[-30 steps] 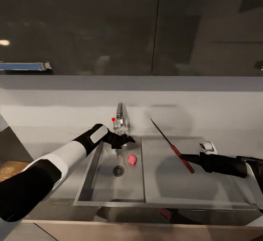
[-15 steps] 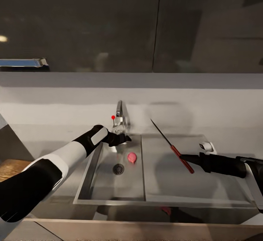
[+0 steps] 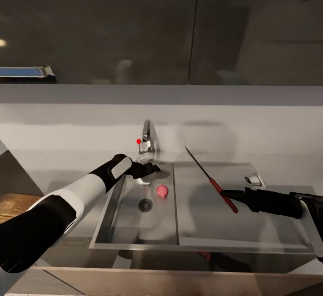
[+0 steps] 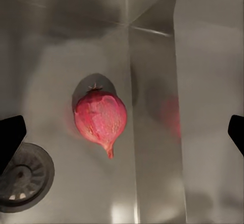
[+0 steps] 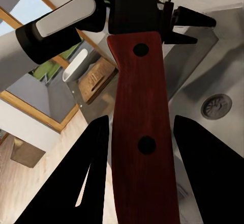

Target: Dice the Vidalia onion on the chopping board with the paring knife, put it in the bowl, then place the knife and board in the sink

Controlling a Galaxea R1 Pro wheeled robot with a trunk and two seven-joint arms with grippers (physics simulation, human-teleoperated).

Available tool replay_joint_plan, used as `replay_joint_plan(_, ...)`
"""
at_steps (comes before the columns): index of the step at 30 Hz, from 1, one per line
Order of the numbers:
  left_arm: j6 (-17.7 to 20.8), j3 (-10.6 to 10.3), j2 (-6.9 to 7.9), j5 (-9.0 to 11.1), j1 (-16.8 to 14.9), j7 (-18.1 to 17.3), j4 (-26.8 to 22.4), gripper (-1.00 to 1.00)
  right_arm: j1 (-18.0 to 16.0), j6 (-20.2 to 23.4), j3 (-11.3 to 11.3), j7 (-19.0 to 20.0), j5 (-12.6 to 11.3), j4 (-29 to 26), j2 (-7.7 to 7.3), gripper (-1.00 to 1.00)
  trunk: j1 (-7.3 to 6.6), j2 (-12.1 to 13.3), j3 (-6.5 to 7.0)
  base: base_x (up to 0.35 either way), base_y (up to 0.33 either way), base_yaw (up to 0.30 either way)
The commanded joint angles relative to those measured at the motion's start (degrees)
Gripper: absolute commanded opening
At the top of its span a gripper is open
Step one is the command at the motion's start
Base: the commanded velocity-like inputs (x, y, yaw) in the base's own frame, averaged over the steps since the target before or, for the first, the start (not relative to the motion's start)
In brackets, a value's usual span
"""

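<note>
Pink-red onion (image 4: 100, 118); red-handled knife (image 3: 224, 195); steel-grey sink (image 3: 134, 237).

White forearm shells, black elbows and wrists, black pincers

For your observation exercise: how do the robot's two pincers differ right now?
The left pincer is open and empty above the onion in the sink; the right pincer is shut on the paring knife, over the drainboard. Both are black.
</note>
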Motion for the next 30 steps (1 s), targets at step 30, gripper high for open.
replay_joint_plan(30, -1.10, -0.79, -2.23, 0.10, 0.10, -0.49, 0.29, 1.00, -0.06, 0.55, 0.14, 0.28, -0.13, 0.12, 0.08, -1.00, 0.03, -0.13, -2.94, 0.000, 0.000, 0.000)
